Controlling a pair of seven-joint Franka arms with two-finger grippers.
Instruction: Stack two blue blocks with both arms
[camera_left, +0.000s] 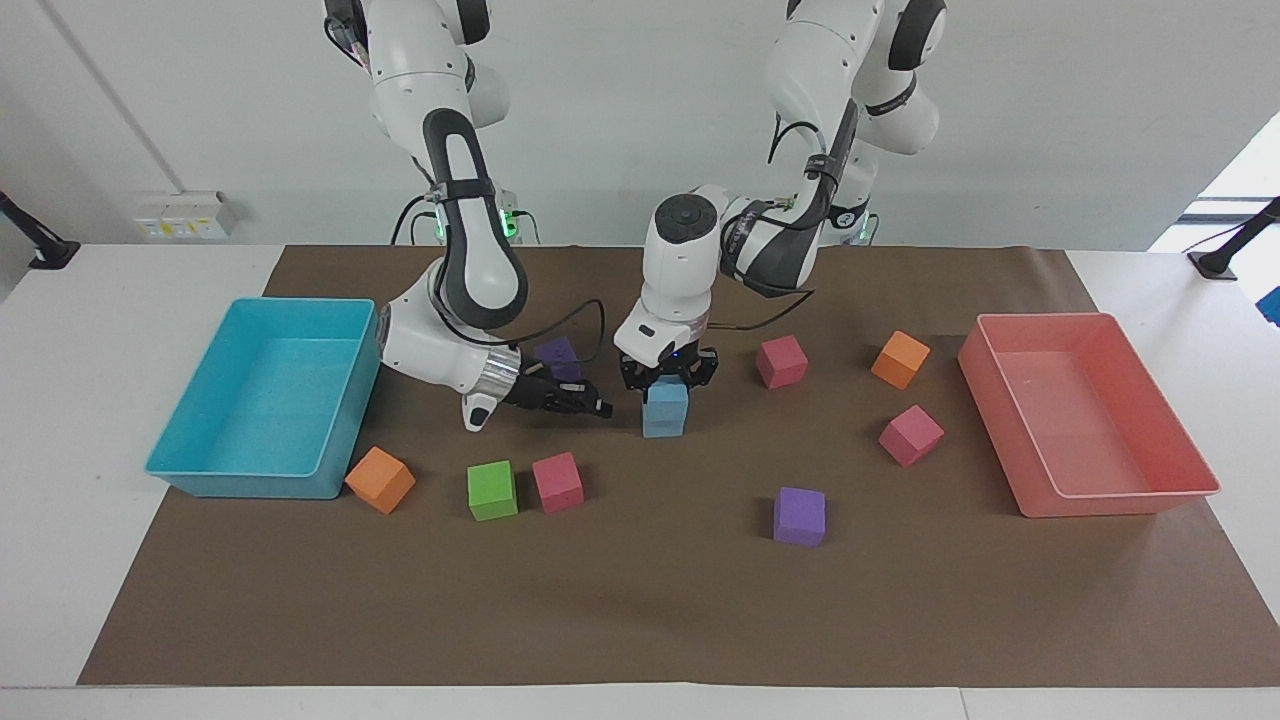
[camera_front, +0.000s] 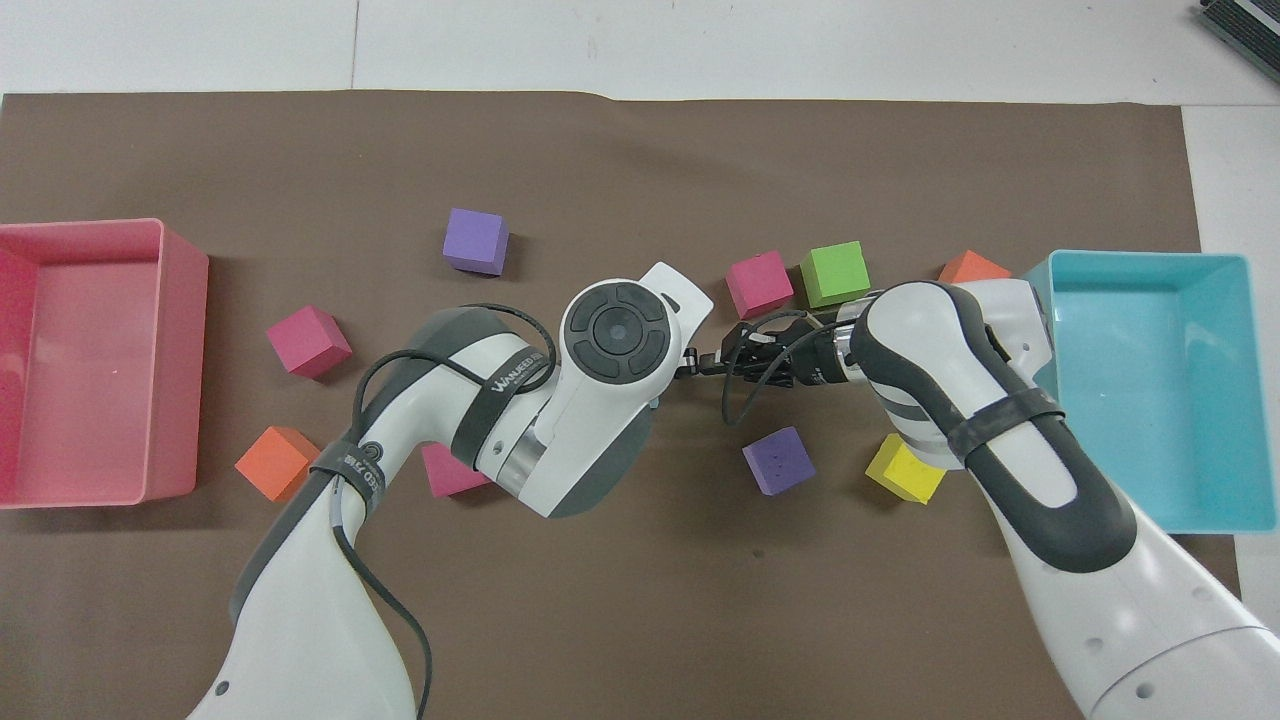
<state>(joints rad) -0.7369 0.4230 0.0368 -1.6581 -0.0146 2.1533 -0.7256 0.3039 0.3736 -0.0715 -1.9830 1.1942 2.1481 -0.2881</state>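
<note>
Under left gripper (camera_left: 667, 377), upper blue block (camera_left: 666, 398), gripped

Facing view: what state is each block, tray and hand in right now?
Upper blue block: on the lower one, gripped by left hand.
Lower blue block: on the mat.
Right hand: shut, empty, beside the stack.
Turquoise tray: empty.
Pink tray: empty.
Other coloured cubes: loose, unstacked.

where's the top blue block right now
In the facing view, mid-mat: the top blue block sits on the other blue block, gripped by the left claw.
</note>
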